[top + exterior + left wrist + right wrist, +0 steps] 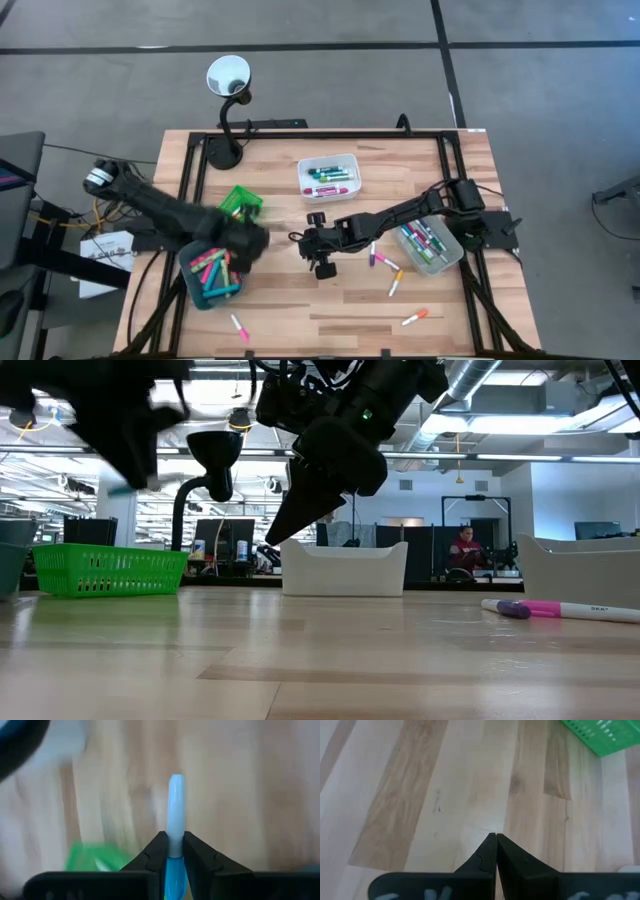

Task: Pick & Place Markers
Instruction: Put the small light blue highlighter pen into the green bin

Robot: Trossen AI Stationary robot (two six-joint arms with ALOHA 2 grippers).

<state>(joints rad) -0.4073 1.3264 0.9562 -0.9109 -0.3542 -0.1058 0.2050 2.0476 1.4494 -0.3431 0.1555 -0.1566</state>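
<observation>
Wooden tabletop (300,300), framed by dark rails, carrying four trays and scattered markers.
- Left pincer (171,851): pinching a blue marker (175,807) by its barrel, hovering above bare tabletop beside the teal tray (200,297) that is holding pink and green markers.
- Right pincer (495,840): pressed together, empty, hanging mid-table.
- Loose markers (390,275): lying near the clear grey tray (452,256).
- Step, judged: carrying the blue marker to a tray; next calling for lowering and releasing.

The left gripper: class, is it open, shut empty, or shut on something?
Shut on something. In the left wrist view, the left gripper has its two dark fingers pressed against a blue marker, which sticks out past their tips.
</observation>
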